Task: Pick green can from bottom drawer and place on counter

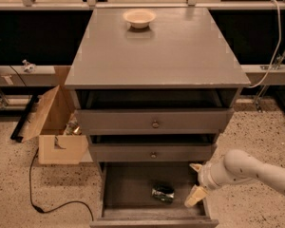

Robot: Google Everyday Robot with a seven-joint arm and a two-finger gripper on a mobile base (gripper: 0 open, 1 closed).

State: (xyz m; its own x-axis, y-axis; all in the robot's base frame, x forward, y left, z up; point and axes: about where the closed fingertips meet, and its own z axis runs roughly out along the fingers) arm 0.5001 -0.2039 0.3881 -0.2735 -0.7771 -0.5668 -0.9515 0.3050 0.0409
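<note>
The green can (pixel 163 193) lies on its side on the dark floor of the open bottom drawer (pixel 109 194), a little right of the middle. My gripper (pixel 194 182) is open at the drawer's right side, just right of the can and apart from it. One pale finger (pixel 196 166) is up near the middle drawer's lower edge and the other finger (pixel 194 196) is low by the drawer's right wall. The white arm comes in from the right. The grey counter (pixel 156 51) tops the cabinet.
A cream bowl (pixel 139 18) sits at the back of the counter. Two knobbed drawers (pixel 154 123) above the bottom drawer stand slightly open. An open cardboard box (pixel 54 122) and a black cable (pixel 47 203) lie on the speckled floor at left. A white cable hangs at right.
</note>
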